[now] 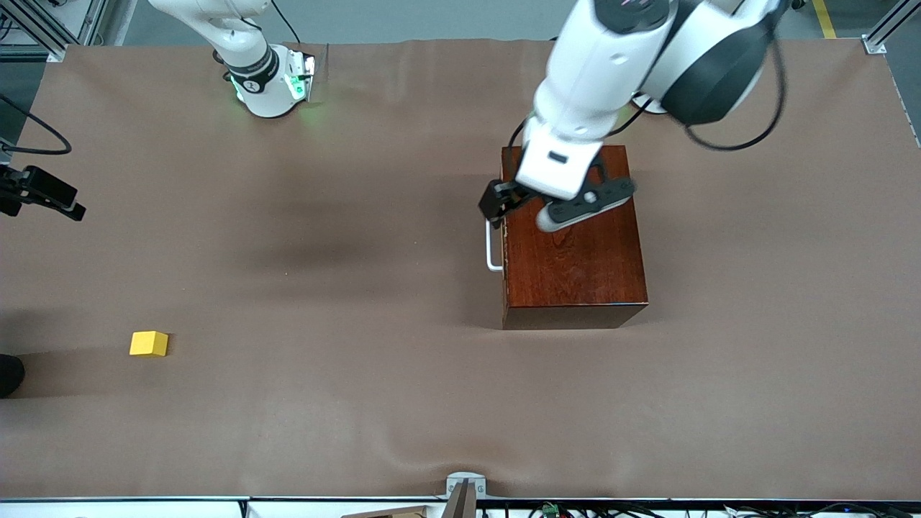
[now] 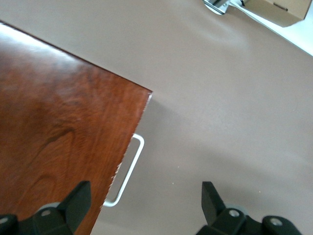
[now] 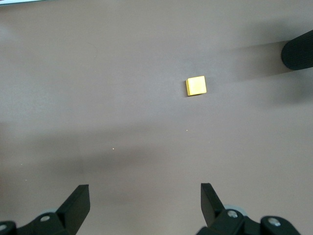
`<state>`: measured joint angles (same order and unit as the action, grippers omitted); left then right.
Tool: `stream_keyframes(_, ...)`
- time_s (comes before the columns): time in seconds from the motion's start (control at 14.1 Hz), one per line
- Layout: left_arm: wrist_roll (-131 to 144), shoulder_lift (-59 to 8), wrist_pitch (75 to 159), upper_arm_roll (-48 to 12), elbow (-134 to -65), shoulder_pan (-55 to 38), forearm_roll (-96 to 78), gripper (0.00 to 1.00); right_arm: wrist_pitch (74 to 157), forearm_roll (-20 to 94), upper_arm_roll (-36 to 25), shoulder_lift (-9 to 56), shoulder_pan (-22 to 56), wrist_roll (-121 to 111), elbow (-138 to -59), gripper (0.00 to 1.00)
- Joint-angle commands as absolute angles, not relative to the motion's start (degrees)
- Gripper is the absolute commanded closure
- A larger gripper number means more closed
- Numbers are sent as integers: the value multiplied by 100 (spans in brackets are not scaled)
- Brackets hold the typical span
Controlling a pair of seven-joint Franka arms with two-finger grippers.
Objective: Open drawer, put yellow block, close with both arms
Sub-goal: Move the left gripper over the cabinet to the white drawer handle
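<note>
The drawer (image 1: 504,244), shut in its glossy box (image 1: 572,244) mid-counter, looks stiff and best pulled by its white handle (image 1: 491,248), just under the released left hand (image 1: 495,203); the light yellow block (image 1: 149,344) lies near the camera toward the right arm's end, in front of the released right hand (image 3: 145,203); no writing shows.
</note>
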<state>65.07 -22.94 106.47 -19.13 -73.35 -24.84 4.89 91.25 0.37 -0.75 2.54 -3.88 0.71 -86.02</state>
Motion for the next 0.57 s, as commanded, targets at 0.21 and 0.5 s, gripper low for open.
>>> stream_keyframes(0.21, 6662, -3110, 11048, -1469, -7110, -3716, 1248, 0, 9123, 70, -9, 149, -466, 35, -8631, 0)
stream_keyframes(0.5, 6759, -3427, 11232, -942, -7119, -4419, 1503, 0, 9132, 79, -9, 149, -439, 35, -8640, 0)
